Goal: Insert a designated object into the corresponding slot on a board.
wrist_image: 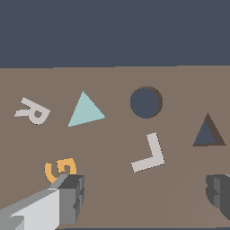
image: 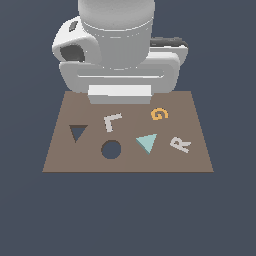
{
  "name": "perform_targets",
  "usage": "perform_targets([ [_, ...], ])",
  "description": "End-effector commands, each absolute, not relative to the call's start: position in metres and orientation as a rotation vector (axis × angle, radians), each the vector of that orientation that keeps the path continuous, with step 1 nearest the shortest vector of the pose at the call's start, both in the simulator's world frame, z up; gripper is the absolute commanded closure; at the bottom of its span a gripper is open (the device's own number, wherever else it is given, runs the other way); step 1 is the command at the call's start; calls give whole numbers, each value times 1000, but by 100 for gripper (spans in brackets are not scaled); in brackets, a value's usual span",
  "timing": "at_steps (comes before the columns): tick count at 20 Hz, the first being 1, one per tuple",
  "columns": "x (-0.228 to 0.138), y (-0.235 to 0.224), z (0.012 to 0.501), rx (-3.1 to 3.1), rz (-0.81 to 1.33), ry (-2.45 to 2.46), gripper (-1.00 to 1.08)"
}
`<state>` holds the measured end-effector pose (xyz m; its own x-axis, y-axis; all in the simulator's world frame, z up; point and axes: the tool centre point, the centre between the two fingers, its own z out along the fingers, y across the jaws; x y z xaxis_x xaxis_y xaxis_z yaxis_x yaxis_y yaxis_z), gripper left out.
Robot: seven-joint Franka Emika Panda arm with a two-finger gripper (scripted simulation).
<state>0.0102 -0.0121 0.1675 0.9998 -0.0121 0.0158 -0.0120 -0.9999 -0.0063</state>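
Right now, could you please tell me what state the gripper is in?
Gripper: open, holding nothing, above the board.

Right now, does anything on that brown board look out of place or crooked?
Nothing is damaged or spilled. The teal triangle lies loose on the board, turned differently from its matching triangular slot across the round hole. The letter pieces lie scattered at odd angles.

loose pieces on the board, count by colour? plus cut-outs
White letters: 2, the L and the R
Orange letter: 1, the G
Light-teal triangle block: 1
Cut-outs in the board: 2, the triangular slot and the round hole
Total: 4 pieces, 2 cut-outs
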Motion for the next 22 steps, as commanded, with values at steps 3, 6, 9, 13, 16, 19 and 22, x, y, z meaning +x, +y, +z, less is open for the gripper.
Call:
perform_targets([
  [3, 10, -12, 167, -3135, -25, 22, -92],
  [6, 11, -10, 164, -3135, -24, 39, -92],
  [9, 13, -6, 158, -3135, -23, 71, -92],
  [13, 17, 2, 145, -3134, -20, 138, -92],
  [16, 21, 10, 132, -3131, -18, 206, -92],
  [19, 27, 19, 116, -3126, -14, 292, -92],
  [22, 34, 29, 98, -3117, -11, 386, -92],
])
